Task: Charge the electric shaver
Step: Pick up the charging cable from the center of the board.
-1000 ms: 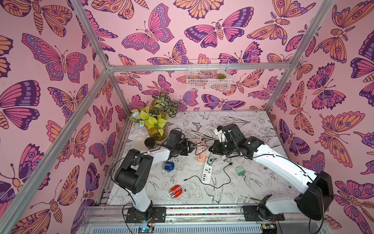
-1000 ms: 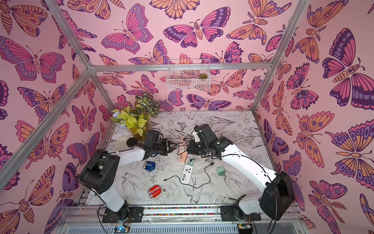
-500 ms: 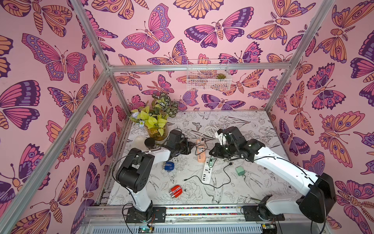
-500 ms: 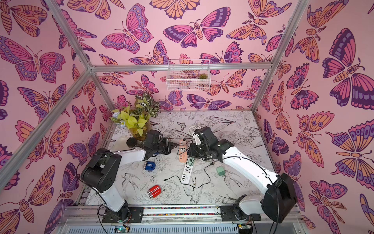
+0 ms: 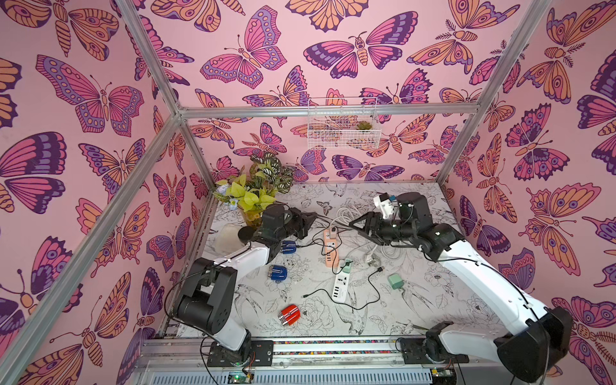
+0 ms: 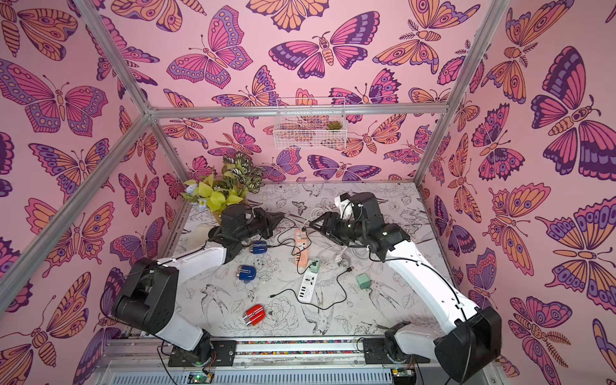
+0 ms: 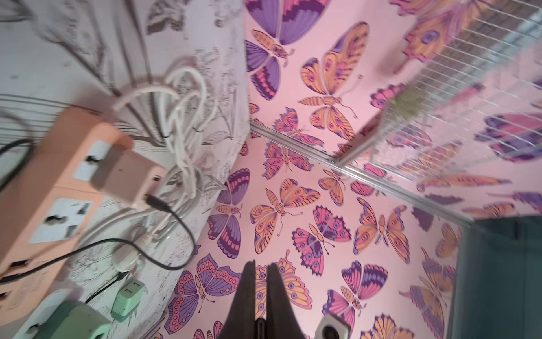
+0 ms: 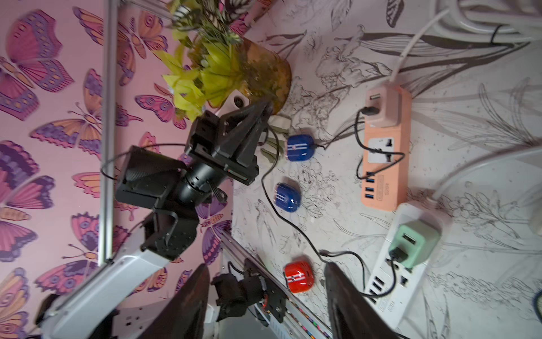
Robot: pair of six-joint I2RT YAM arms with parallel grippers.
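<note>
A blue electric shaver (image 5: 287, 247) (image 8: 299, 147) lies on the table by the left arm, with a black cable (image 8: 359, 129) running from it to a pink adapter (image 8: 381, 108) (image 7: 126, 176) plugged into the orange power strip (image 5: 330, 246) (image 6: 301, 248). My left gripper (image 5: 315, 216) (image 7: 259, 267) hangs closed on a black cable above the table, left of the strip. On the strip's other side, my right gripper (image 5: 351, 224) (image 8: 265, 267) is open with nothing between its fingers (image 8: 343, 293).
A second blue shaver (image 5: 277, 272) and a red one (image 5: 290, 314) lie nearer the front. A white power strip (image 5: 343, 281) carries a green adapter (image 5: 347, 265); another green adapter (image 5: 395, 281) lies loose. A potted plant (image 5: 256, 196) stands at the back left, coiled white cords (image 5: 346, 216) behind the strips.
The right gripper has gone from shut to open and drawn up and back from the orange strip. The left gripper has closed almost fully and risen clearly.
</note>
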